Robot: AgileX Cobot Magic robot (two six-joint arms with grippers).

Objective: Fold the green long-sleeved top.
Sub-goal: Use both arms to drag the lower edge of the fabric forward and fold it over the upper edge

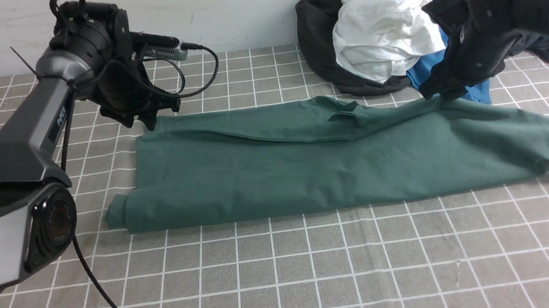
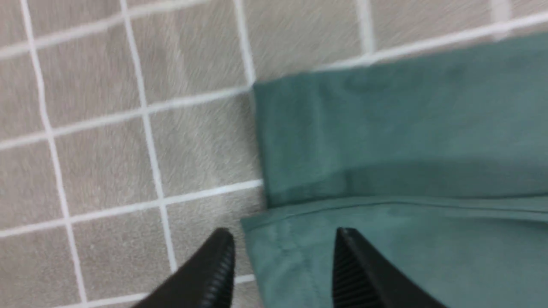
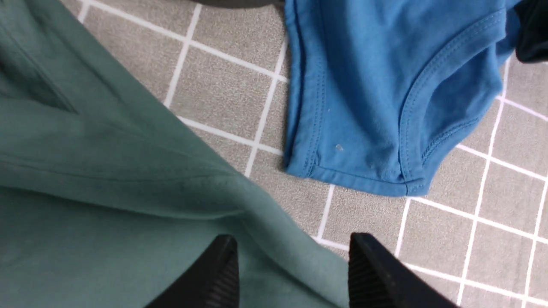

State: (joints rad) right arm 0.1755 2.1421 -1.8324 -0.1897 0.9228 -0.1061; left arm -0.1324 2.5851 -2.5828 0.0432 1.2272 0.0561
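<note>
The green top [image 1: 277, 174] lies across the counter's [image 1: 320, 283] middle, apparently doubled lengthwise, sleeves stretched sideways; tucking them in and final folding remain. Left hand [image 1: 147, 122] and right hand [image 1: 441, 93] are spread at its far edge.

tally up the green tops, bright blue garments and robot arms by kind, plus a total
green long-sleeved top: 1
bright blue garment: 1
robot arms: 2 (left arm, right arm)
total: 4
</note>
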